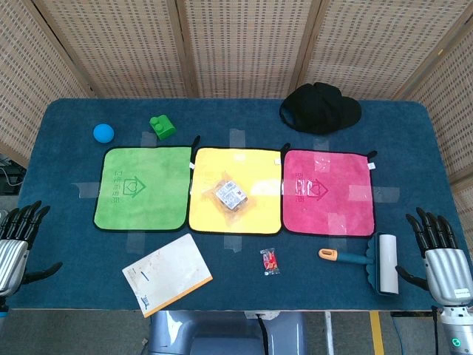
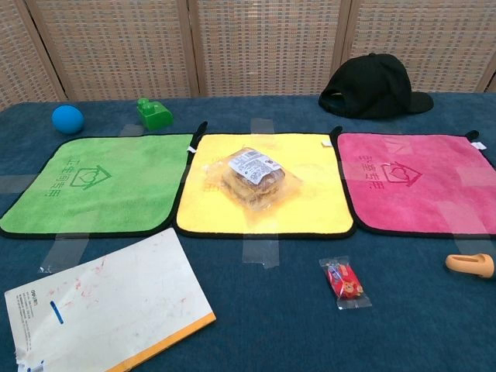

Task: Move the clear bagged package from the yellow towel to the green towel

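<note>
Lying nearest, notepad [image 2: 108, 306]; still waiting on yellow towel [image 2: 232, 209], clear bagged package [image 2: 254, 176], green towel [image 2: 85, 190] sitting bare, left hand [image 1: 16, 237] and right hand [image 1: 442, 255] spreading empty fingers.

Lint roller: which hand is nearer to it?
Right. The right hand sits just beside the lint roller at the table's front right corner; the left hand is at the far left edge, across the whole table.

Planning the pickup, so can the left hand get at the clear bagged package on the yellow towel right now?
Probably yes. The left hand is open at the table's near edge, and the clear bagged package lies uncovered on the yellow towel. Only the flat green towel and the notebook lie near its path.
</note>
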Available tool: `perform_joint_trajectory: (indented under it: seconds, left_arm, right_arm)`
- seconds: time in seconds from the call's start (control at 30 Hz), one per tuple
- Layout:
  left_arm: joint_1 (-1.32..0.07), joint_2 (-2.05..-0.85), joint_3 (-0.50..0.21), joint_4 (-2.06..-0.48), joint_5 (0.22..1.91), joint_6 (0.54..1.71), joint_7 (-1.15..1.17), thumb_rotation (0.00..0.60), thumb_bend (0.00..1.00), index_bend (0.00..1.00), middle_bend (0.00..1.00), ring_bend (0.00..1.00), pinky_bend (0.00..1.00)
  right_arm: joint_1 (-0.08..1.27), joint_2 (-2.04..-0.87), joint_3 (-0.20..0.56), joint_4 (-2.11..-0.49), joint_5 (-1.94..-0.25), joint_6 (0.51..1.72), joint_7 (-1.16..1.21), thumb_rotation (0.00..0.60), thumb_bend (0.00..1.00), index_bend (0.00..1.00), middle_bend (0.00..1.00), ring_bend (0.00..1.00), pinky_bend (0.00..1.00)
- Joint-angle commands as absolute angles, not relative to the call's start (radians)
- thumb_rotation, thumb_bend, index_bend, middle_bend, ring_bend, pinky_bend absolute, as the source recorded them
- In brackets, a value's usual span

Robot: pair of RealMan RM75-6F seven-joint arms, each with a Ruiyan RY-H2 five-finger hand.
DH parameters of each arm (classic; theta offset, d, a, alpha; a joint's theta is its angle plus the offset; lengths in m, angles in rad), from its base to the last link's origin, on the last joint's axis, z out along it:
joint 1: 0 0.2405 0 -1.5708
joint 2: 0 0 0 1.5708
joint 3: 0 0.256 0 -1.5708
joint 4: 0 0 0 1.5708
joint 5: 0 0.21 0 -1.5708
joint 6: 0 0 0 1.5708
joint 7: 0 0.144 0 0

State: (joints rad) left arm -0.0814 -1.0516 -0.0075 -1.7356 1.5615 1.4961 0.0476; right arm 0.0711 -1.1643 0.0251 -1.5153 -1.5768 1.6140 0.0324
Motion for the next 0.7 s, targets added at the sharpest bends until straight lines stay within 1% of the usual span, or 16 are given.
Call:
perform_joint_trajectory:
  seconds: [0.03, 0.13, 0.23, 0.3, 0.33, 0.37, 0.4, 0.43, 0.47, 0.5, 0.53, 0.7]
  left_arm:
    - [-0.086, -1.05, -0.008, -1.736, 1.553, 1.485, 0.046, 0.6, 0.0, 0.0, 0.0, 0.0, 0.0]
    - [-0.094, -1.053, -0.008, -1.733, 1.546, 1.466, 0.053, 0.6, 0.0, 0.0, 0.0, 0.0, 0.0]
    - [-0.126, -1.064, -0.015, -1.73, 1.538, 1.417, 0.06, 0.6, 0.01, 0.0, 0.0, 0.0, 0.0]
    - [-0.186, -1.085, -0.04, -1.722, 1.55, 1.354, 0.039, 0.6, 0.14, 0.0, 0.0, 0.0, 0.0]
    - [-0.216, -1.097, -0.052, -1.713, 1.56, 1.327, 0.023, 0.6, 0.3, 0.0, 0.0, 0.0, 0.0]
    - [-0.24, -1.107, -0.061, -1.703, 1.567, 1.306, 0.01, 0.6, 0.5, 0.01, 0.0, 0.0, 0.0]
    - [-0.288, -1.128, -0.079, -1.69, 1.589, 1.268, 0.001, 0.6, 0.64, 0.04, 0.0, 0.0, 0.0]
    - [-0.323, -1.145, -0.093, -1.676, 1.597, 1.237, 0.0, 0.6, 0.83, 0.09, 0.0, 0.0, 0.0]
    - [-0.369, -1.167, -0.108, -1.663, 1.601, 1.19, 0.004, 0.6, 0.94, 0.14, 0.0, 0.0, 0.0]
    - [-0.404, -1.182, -0.119, -1.655, 1.602, 1.152, 0.009, 0.6, 0.99, 0.17, 0.0, 0.0, 0.0]
    - [-0.441, -1.196, -0.129, -1.649, 1.601, 1.11, 0.013, 0.6, 1.0, 0.19, 0.0, 0.0, 0.0]
    - [-0.628, -1.267, -0.188, -1.66, 1.531, 0.874, 0.028, 0.6, 1.0, 0.23, 0.0, 0.03, 0.01]
  right_arm:
    - [0.067, -1.159, 0.027, -1.522, -1.579, 1.616, 0.034, 0.6, 0.0, 0.0, 0.0, 0.0, 0.0]
    - [0.067, -1.156, 0.028, -1.524, -1.58, 1.61, 0.038, 0.6, 0.0, 0.0, 0.0, 0.0, 0.0]
    - [0.068, -1.153, 0.031, -1.522, -1.58, 1.603, 0.051, 0.6, 0.0, 0.0, 0.0, 0.0, 0.0]
    - [0.069, -1.147, 0.033, -1.522, -1.579, 1.598, 0.077, 0.6, 0.0, 0.0, 0.0, 0.0, 0.0]
    - [0.069, -1.146, 0.035, -1.521, -1.578, 1.598, 0.08, 0.6, 0.0, 0.0, 0.0, 0.0, 0.0]
    - [0.069, -1.145, 0.037, -1.52, -1.577, 1.598, 0.08, 0.6, 0.0, 0.0, 0.0, 0.0, 0.0]
    - [0.069, -1.146, 0.042, -1.517, -1.573, 1.599, 0.075, 0.6, 0.0, 0.0, 0.0, 0.0, 0.0]
    - [0.069, -1.146, 0.046, -1.516, -1.568, 1.597, 0.073, 0.6, 0.0, 0.0, 0.0, 0.0, 0.0]
    - [0.07, -1.145, 0.051, -1.516, -1.559, 1.592, 0.072, 0.6, 0.0, 0.0, 0.0, 0.0, 0.0]
    - [0.071, -1.145, 0.055, -1.517, -1.552, 1.589, 0.072, 0.6, 0.0, 0.0, 0.0, 0.0, 0.0]
    - [0.072, -1.145, 0.058, -1.516, -1.545, 1.584, 0.073, 0.6, 0.0, 0.0, 0.0, 0.0, 0.0]
    - [0.069, -1.139, 0.069, -1.524, -1.513, 1.567, 0.047, 0.6, 0.0, 0.0, 0.0, 0.0, 0.0]
